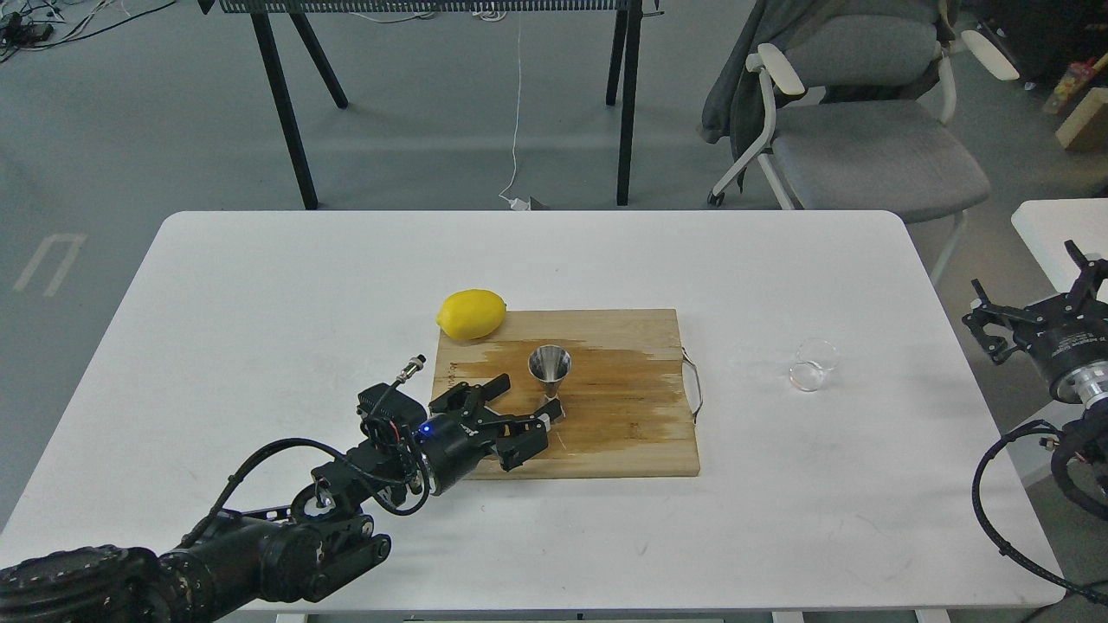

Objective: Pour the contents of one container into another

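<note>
Jigger just beyond left hand

A bright yellow oval lemon is showing beside a tan wooden cutting board streaked darker brown, a shiny silver hourglass-shaped metal jigger gleaming.

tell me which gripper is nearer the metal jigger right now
Left. The left gripper is open just beside the jigger on the cutting board; the right gripper sits far off past the table's right edge.
</note>
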Robot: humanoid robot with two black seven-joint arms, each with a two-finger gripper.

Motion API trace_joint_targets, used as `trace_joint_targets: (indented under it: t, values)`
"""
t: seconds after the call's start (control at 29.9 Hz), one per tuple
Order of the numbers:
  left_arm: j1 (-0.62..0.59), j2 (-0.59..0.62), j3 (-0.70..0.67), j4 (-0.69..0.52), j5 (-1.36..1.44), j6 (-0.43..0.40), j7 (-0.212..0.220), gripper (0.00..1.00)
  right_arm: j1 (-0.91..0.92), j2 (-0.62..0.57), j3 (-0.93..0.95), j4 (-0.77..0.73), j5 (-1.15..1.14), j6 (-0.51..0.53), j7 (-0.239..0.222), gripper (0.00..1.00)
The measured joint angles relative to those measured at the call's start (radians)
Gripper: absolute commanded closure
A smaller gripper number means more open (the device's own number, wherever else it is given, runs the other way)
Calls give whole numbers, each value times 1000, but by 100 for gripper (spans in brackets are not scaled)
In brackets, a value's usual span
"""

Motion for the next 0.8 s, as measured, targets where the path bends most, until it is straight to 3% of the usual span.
trace_joint_targets:
  t: [0.3, 0.67, 0.74, 0.8]
  values:
    - [22, 107, -7, -131, -2, 0, 0, 3, -3, 0, 0, 0, 0, 0, 0, 0]
    - [16, 448, -57, -425, -307, -10, 0, 2, -5, 0, -1, 11, 3, 0, -35, 0]
    - [15, 500, -94, -447, -382, -95, 0, 2, -4, 0, -1, 14, 11, 0, -63, 0]
    - [16, 540, -148, -453, -452, -254, 0, 2, -2, 0, 3, 17, 16, 0, -104, 0]
